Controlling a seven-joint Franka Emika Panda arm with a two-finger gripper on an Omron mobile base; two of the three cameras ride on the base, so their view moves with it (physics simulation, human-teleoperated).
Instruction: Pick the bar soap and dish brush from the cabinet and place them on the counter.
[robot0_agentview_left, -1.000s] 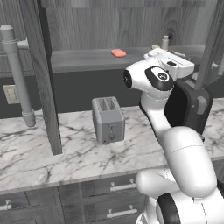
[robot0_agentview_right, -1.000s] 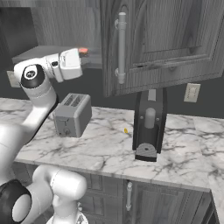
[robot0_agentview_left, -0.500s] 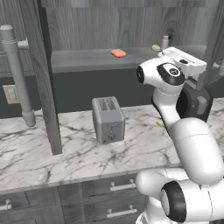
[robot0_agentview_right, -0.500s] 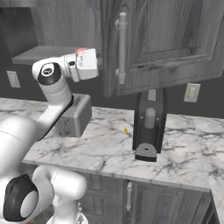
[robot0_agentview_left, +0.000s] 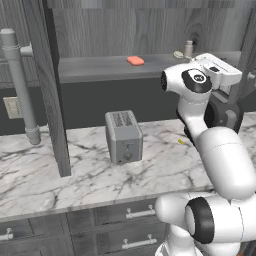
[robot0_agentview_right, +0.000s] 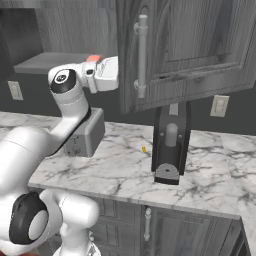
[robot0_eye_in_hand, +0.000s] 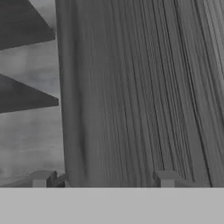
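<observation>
Gripper (robot0_eye_in_hand: 103, 177) is seen in the hand view with both finger tips (robot0_eye_in_hand: 42, 178) standing well apart, nothing between them. Wood-grain surface of the cabinet (robot0_eye_in_hand: 140, 87) is seen close ahead of the tips.

In the left base view the hand is raised to shelf height at the right end of the shelf (robot0_agentview_left: 100, 67), close to the cabinet's right side.

Bar soap (robot0_agentview_left: 135, 60) is seen lying flat on the shelf, near its middle, toward the back wall. It also shows as an orange patch (robot0_agentview_right: 93, 58) just behind the hand in the right base view. Soap is apart from the gripper, not held.

A small beige bottle (robot0_agentview_left: 188, 48) is seen upright near the shelf's right end, with a small round pale item (robot0_agentview_left: 178, 54) just beside it on its left; whether that is the dish brush head cannot be told.

Counter (robot0_agentview_left: 75, 172) carries a grey toaster (robot0_agentview_left: 123, 136) near its middle, standing upright. A tiny yellow speck (robot0_agentview_left: 181, 141) is seen on the counter right of the toaster. A dark stand appliance (robot0_agentview_right: 170, 145) is seen on the counter under the open door (robot0_agentview_right: 190, 45). Left door (robot0_agentview_left: 47, 85) is swung open, its bar handle (robot0_agentview_left: 17, 85) facing the camera.
</observation>
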